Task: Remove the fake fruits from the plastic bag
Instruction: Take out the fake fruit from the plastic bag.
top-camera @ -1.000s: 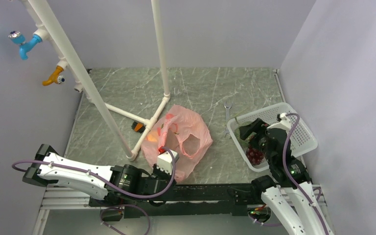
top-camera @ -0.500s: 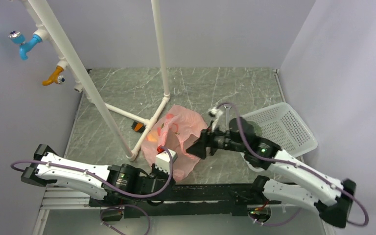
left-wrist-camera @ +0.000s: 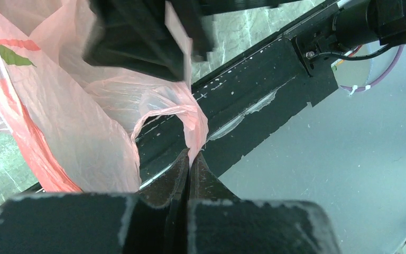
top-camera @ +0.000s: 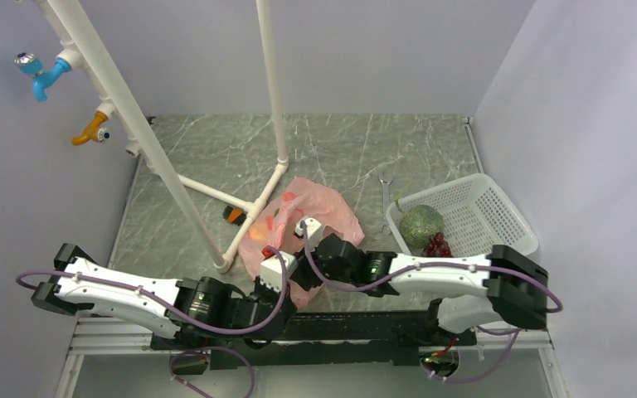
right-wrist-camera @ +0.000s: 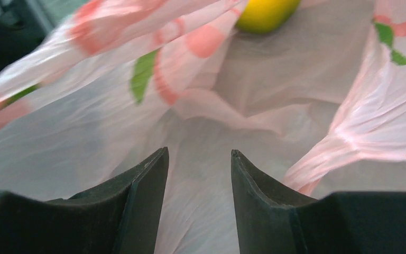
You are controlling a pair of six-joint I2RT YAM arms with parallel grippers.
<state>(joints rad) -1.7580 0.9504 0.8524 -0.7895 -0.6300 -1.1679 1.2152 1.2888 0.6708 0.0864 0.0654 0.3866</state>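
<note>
Watching from above, here's the state.

Left gripper (left-wrist-camera: 190, 160): clamped fully closed on a twisted loop handle of the plastic bag (top-camera: 325, 209). The handle is drawn out over the black rail at the near table edge. Pink film hangs slack to one side of the fingers.

Right gripper (right-wrist-camera: 198, 154): nosed into the bag mouth with its jaws partly apart. Nothing sits between them, only crinkled pink film beyond the tips. It has no grip on anything.

Fake fruits:
- The yellow fruit (right-wrist-camera: 267, 10) is deeper inside the bag, past the right fingertips and clear of them.
- The orange piece (top-camera: 257, 235) glows through the film at the bag's left side, close to the foot of the white pipe frame (top-camera: 216, 192).
- The melon (top-camera: 420, 224) and grape bunch (top-camera: 438, 245) sit in the white basket (top-camera: 502, 217), at its near-left end, grapes just beside the melon.

The bag lies near the middle of the table (top-camera: 216, 157), between the pipe frame and the basket, crumpled with its mouth toward the arms.

A wrench (top-camera: 384, 199) lies flat between bag and basket. A small orange-and-black brush (top-camera: 234, 215) lies against the pipe frame, left of the bag.
</note>
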